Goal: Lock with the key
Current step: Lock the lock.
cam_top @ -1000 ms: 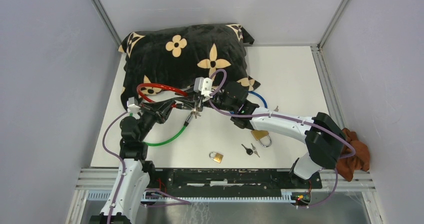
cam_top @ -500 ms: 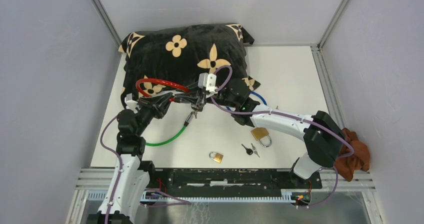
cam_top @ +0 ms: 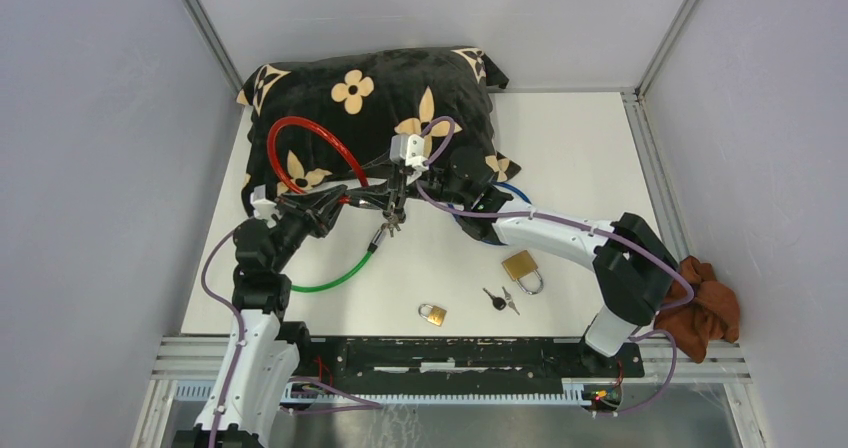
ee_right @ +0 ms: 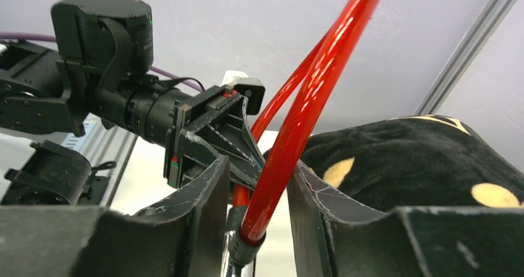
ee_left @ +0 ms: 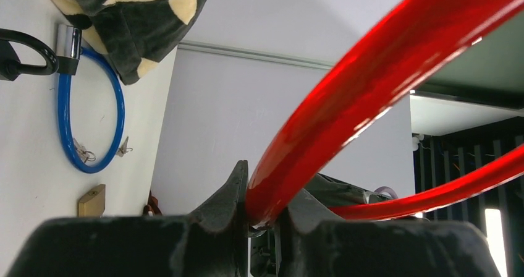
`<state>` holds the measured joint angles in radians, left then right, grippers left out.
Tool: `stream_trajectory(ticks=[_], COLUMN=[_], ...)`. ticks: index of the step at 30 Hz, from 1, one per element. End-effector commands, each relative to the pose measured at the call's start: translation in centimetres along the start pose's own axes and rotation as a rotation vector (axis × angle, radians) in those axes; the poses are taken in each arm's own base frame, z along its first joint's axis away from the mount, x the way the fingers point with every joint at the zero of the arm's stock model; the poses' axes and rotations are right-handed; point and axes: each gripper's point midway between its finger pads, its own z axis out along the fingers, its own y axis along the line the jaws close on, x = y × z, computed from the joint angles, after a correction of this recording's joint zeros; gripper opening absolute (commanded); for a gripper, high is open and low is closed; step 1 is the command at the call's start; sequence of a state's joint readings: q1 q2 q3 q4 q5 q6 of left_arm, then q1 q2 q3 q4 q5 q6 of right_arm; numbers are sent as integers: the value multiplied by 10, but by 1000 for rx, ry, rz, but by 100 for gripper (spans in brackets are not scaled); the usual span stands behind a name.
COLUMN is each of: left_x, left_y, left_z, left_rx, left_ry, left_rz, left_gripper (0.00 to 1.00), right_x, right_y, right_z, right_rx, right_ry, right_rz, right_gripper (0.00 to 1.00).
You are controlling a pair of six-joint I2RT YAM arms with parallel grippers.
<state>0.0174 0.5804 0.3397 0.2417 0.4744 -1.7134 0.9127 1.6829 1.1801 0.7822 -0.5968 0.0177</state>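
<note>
Left gripper [ee_left: 262,187] pinched the red cable lock [ee_left: 346,98]; the right gripper [ee_right: 259,166] straddled it, jaws slack. Springy and slick, it seemed best gripped near its lock head [ee_right: 243,251].

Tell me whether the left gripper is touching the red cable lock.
Touching. The left wrist view shows the left gripper shut on the red cable lock, with both fingers pressed against the cable and no gap on either side.
</note>
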Motion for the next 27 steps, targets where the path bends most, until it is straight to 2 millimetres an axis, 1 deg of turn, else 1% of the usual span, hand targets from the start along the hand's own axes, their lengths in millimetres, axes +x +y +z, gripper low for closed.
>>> stream_trajectory(ticks=[1,5,7,10,13,18,23,27], left_x=[1,-3,-2,2,7,13,29,38], left_y=[-48,-48,-56,-79,-95,-106,-130,-136], left_z=[-5,-4,-6,-12,-21,-28,-44,-52], left_rx=[144,156,197,308,394,450,569,628], left_ry=[-23,-51,-61,-87,-117,-113,-110,-110], left_rz=[41,106,191,395,543,568,723,832], left_gripper=[2,2,2,2,2,2,2,2], right_x=[-12,-14,-13,-12,-13,-10,-9,-12], right_y=[15,23,28,34,40,36,30,31], right_z=[-6,-9,-10,-11,-14,-17,-19,-20], right_rx=[-74,-131,-166,-203,-231,-230,-206,-209], right_ry=[22,56,65,66,64,103,136,135], right_rz=[-54,-92,-103,-114,-137,-179,-194,-200], right_gripper=[45,48,49,50,55,63,68,70])
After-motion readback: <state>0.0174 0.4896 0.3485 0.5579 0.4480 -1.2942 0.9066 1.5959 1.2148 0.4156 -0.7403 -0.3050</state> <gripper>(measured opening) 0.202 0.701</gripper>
